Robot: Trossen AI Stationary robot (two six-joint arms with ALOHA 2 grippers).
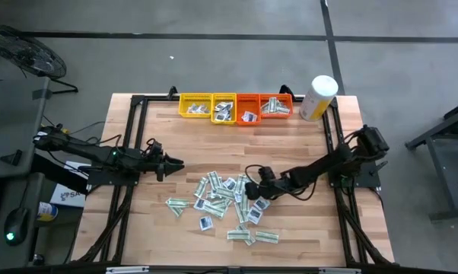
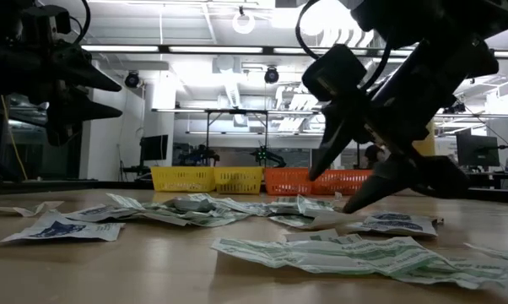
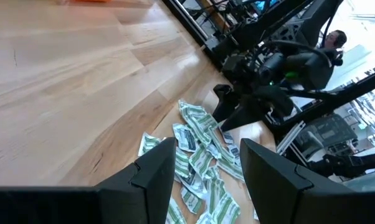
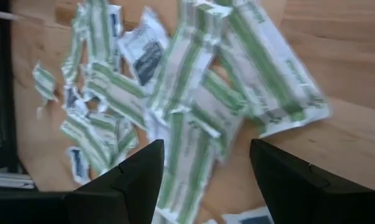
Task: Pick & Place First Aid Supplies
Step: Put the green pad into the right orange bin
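Note:
The first aid supplies (image 1: 225, 202) lie as a loose pile of white-and-green strips and small white squares with a dark blue centre, flat on the wooden table's middle. My right gripper (image 1: 252, 190) stands open, slanting down over the pile's right side, and green-striped packets (image 4: 200, 106) lie between and beyond its fingers. In the low view its fingertips (image 2: 347, 205) hang just over the packets (image 2: 381, 224). My left gripper (image 1: 176, 164) waits open above the table, left of the pile, pointing toward it; its own wrist view shows the pile (image 3: 200, 149) ahead. My right gripper comes at the pile slanting down from the table's right, its lower fingertip (image 2: 348, 206) close over a packet at the pile's right side. Whether it touches the packet, I cannot tell.
Two yellow trays (image 1: 196, 105) and two red ones (image 1: 275, 105) stand in a row at the far edge, holding some packets. A white-and-yellow canister (image 1: 318, 97) stands to their right. Black frame rails (image 1: 130, 152) run along the table's left and right sides.

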